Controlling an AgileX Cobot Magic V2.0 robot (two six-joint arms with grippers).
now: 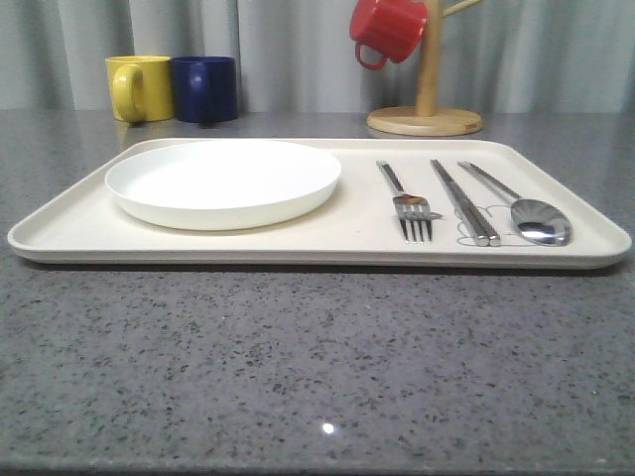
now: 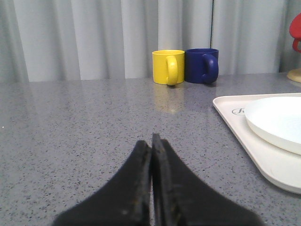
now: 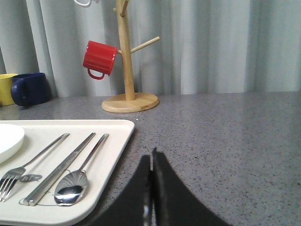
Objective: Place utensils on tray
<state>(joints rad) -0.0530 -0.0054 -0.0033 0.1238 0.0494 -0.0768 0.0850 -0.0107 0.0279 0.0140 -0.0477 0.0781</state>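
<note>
Four task items lie on the tray (image 1: pixel 327 246), and none is seen on the grey countertop (image 1: pixel 298 367) off it. Taking the tray as reference: the white plate (image 1: pixel 223 181) sits on its left half, wholly inside the rim. On its right half the fork (image 1: pixel 407 205), the pair of chopsticks (image 1: pixel 463 202) and the spoon (image 1: pixel 526 210) lie side by side in that order, left to right, handles toward the tray's far edge and working ends toward its near edge. They lie close together but apart from one another, and well apart from the plate.

The left gripper (image 2: pixel 151 141) is off the tray's left edge, low over bare countertop, its fingers pressed together with nothing between them. The right gripper (image 3: pixel 151 157) is off the tray's right edge, just beside the rim near the spoon, fingers likewise together and empty.

Behind the tray, the yellow mug (image 1: pixel 139 87) and blue mug (image 1: pixel 204 88) stand together near its far left corner; the wooden mug stand (image 1: pixel 425 99), with the red mug (image 1: pixel 387 30) hung on it, stands near its far right.

Judgement: the placing appears complete. Nothing is left to carry, and both arms sit clear of the load.
</note>
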